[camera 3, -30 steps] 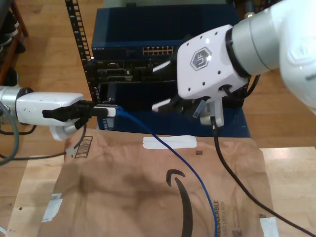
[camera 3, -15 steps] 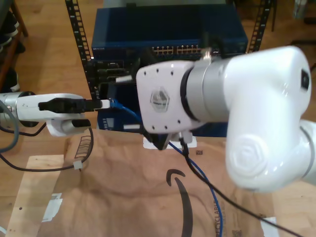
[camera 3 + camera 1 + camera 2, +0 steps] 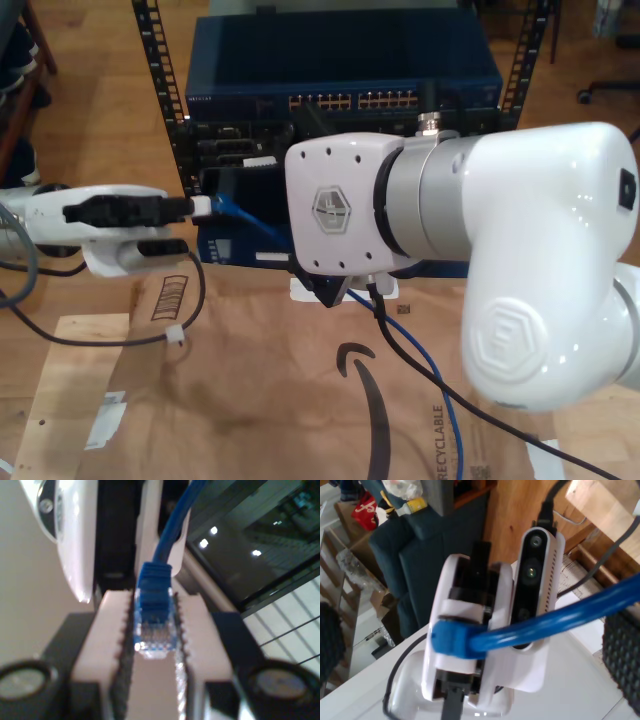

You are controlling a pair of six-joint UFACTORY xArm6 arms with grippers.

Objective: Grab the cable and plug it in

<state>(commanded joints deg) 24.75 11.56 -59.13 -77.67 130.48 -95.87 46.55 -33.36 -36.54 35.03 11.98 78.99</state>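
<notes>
The cable (image 3: 152,615) is clamped by its plug in my first claw (image 3: 205,207) at the exterior view's left, while my second claw, which is open and empty, has been swung in facing it, perhaps for a handover.

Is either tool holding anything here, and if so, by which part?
My first gripper holds the cable by its end, pads closed on the clear plug and blue boot. My second gripper holds nothing.
</notes>
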